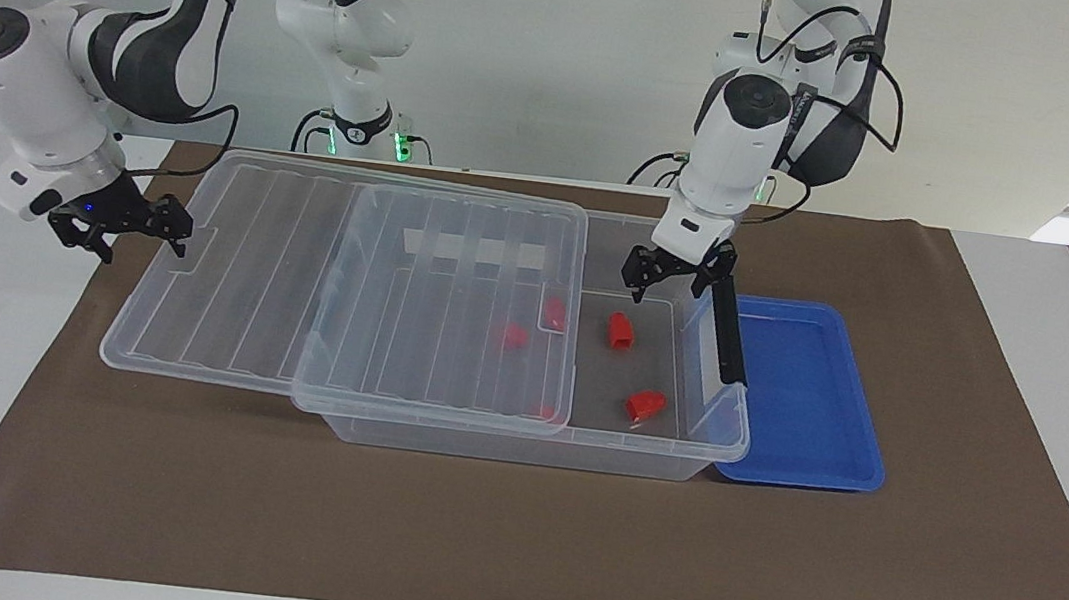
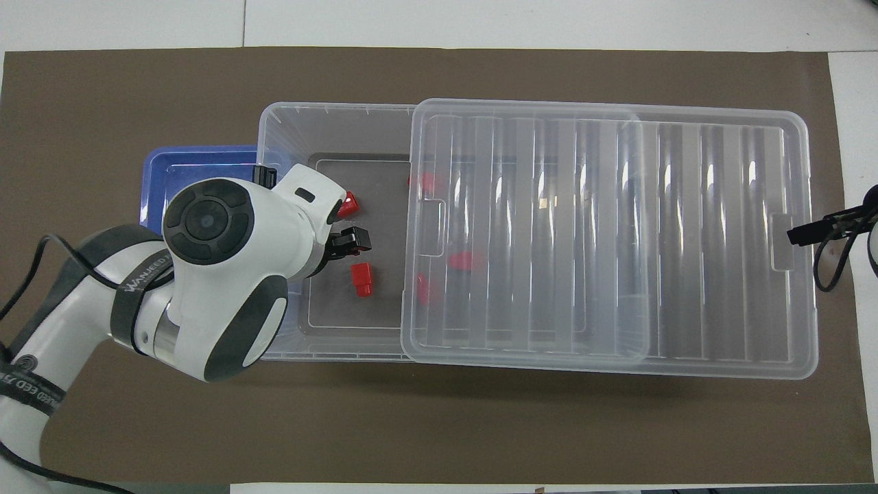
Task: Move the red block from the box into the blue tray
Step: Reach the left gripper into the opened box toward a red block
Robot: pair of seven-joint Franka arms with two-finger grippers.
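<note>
The clear box [image 1: 639,443] [image 2: 288,116] stands mid-table with its ribbed lid [image 1: 393,304] [image 2: 603,233] slid partway off toward the right arm's end. Two red blocks [image 1: 621,330] [image 1: 645,405] lie uncovered on the box floor. Three more [image 1: 512,336] show through the lid. My left gripper [image 1: 667,283] [image 2: 353,242] hangs open and empty over the uncovered end, above one red block [image 2: 361,279]. My right gripper [image 1: 145,230] [image 2: 799,234] is open at the lid's end tab. The blue tray [image 1: 805,401] [image 2: 199,161] lies empty against the box at the left arm's end.
A black latch clip [image 1: 727,332] stands up on the box's end wall between the opening and the tray. A brown mat [image 1: 507,539] covers the table. In the overhead view my left arm hides most of the tray.
</note>
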